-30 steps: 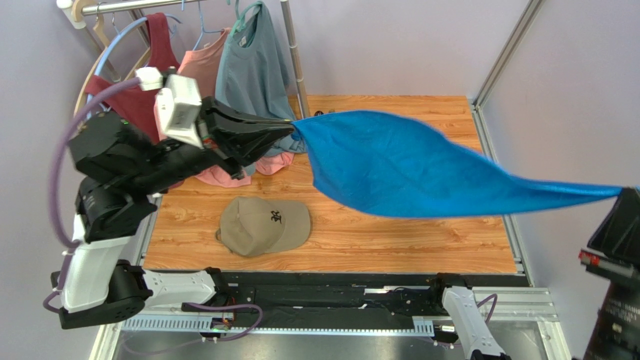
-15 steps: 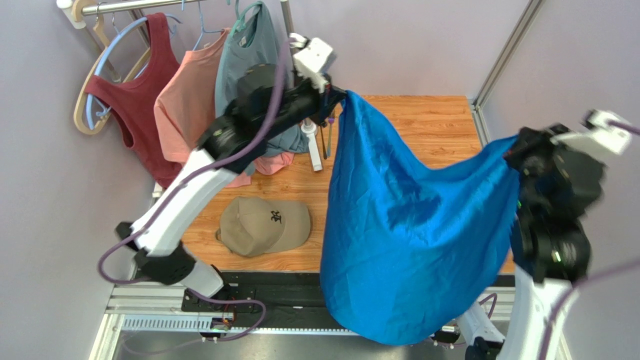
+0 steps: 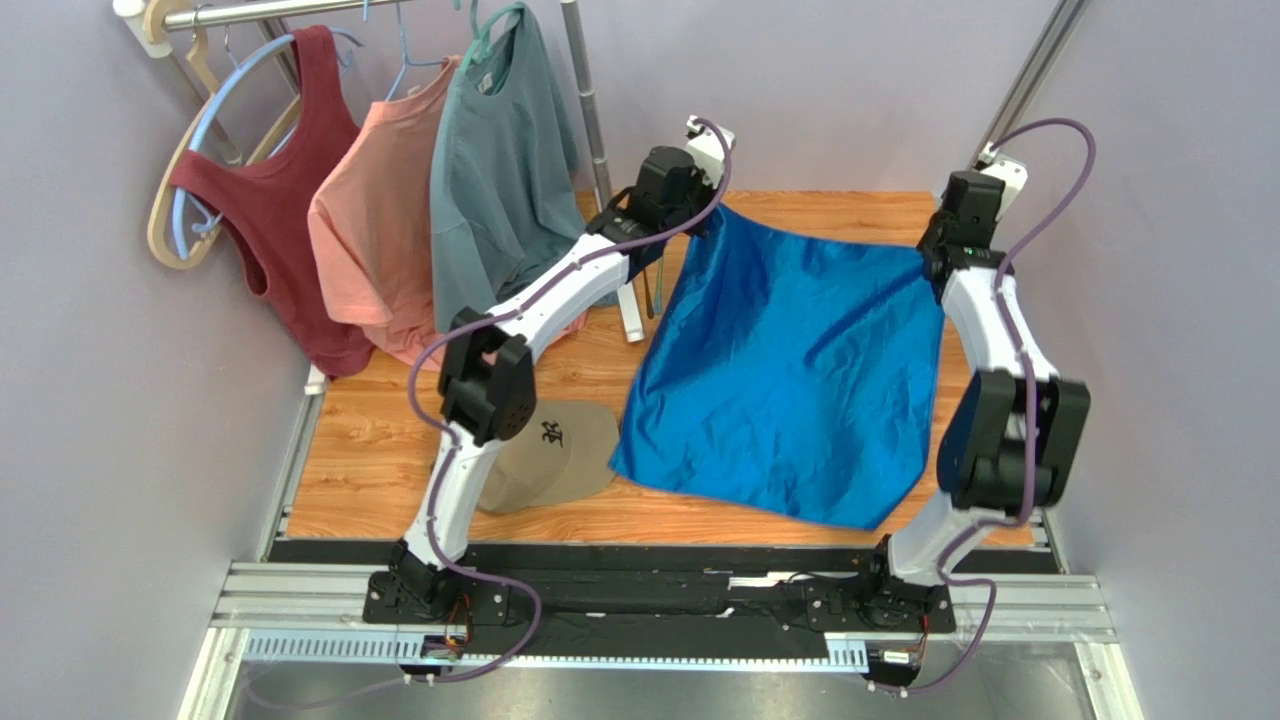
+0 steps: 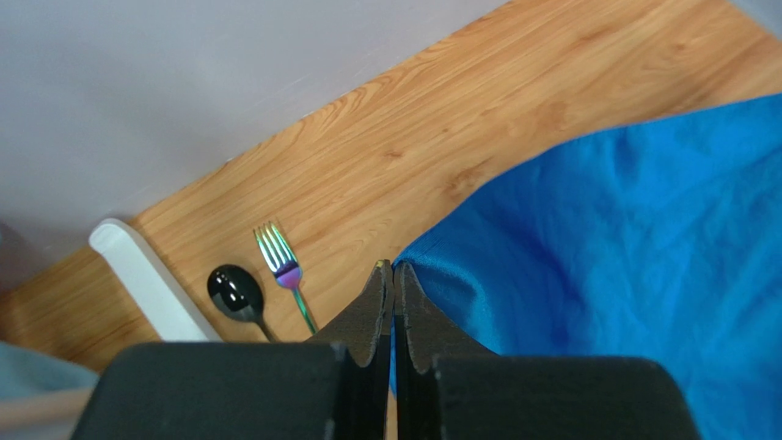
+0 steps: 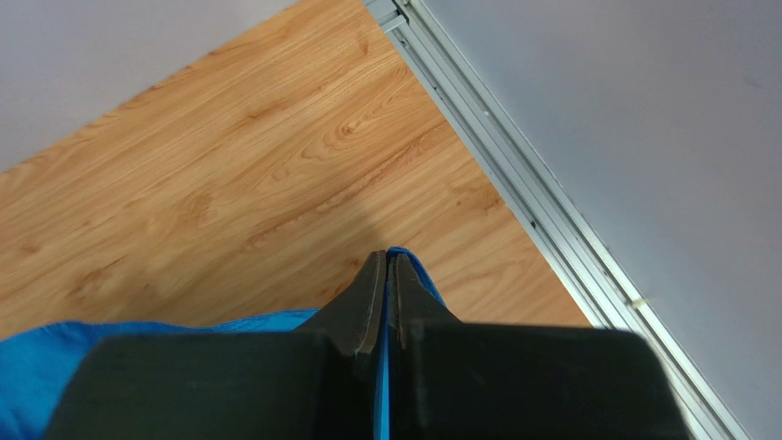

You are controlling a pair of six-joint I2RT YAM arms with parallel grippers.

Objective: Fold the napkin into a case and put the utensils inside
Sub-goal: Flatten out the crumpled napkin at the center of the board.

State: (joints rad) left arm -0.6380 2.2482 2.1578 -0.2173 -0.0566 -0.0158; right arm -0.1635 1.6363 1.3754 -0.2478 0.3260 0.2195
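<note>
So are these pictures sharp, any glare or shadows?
Top view: sharp, evenly lit, soft sheen on the napkin. Left wrist view: left gripper blurred near the lens; the spoon shows a bright glint, the fork rainbow tints. Right wrist view: right gripper likewise soft, a faint shadow on the wood ahead of it.
</note>
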